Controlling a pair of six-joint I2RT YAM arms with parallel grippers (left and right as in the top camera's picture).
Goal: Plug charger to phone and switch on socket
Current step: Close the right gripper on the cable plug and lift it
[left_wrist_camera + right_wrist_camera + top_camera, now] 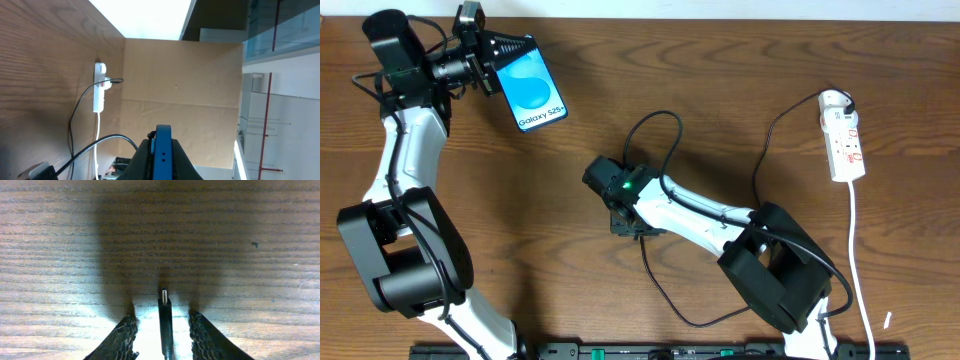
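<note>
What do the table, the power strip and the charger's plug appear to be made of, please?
The table looks like wood or wood-look laminate with a matte finish: brown grain lines run along it. The power strip is probably plastic, given its smooth white moulded body. The charger plug has a dull black sleeve, likely plastic or rubber. Its tip looks like metal, pale and slightly shiny.

One phone [530, 85], one charger [165, 317], one socket [845, 140]

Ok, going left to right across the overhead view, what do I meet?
left end effector, holding the phone's end → phone → right end effector, near mid-table → socket. The charger is left out: its cable runs from the middle across to the socket.
</note>
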